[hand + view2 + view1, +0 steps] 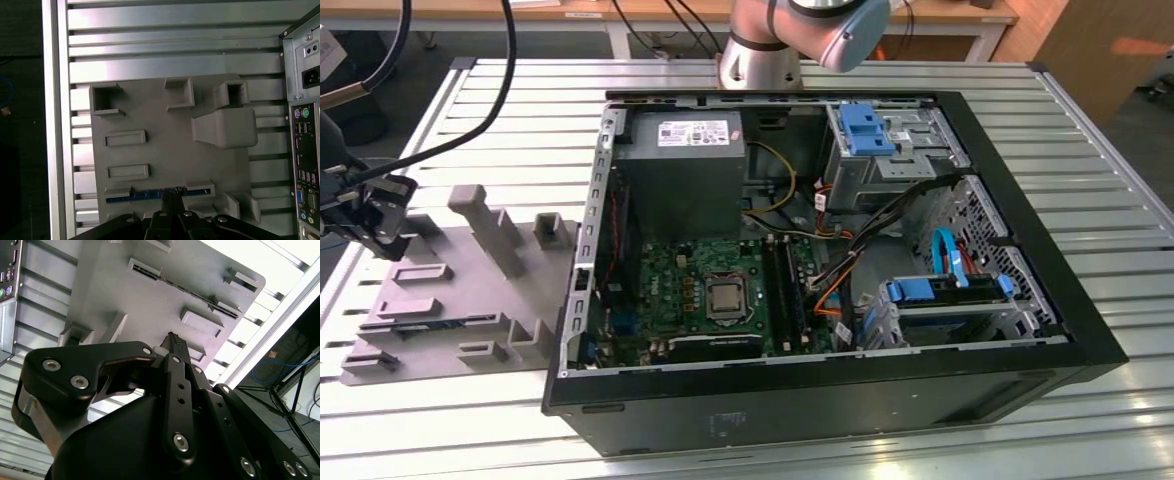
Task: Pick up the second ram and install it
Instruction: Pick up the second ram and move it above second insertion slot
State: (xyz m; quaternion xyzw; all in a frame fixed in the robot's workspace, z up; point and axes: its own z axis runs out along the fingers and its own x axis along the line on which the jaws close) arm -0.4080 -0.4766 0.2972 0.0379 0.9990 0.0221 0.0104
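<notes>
the second ram stands on edge in a long slot of the grey fixture. in the first wrist view the gripper sits over the stick's middle. it does not touch the stick, and it is closed. the fixture lies on the slatted table, just beside the open computer case, on the exterior view's left.

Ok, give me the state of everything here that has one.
computer case, lying on its side, side panel off.
gray holder, flat on the table beside the case.
second ram, on edge in the holder's slot, not lifted.
gripper, poised at the ram's middle.
processor, uncovered, no cooler on it.
</notes>
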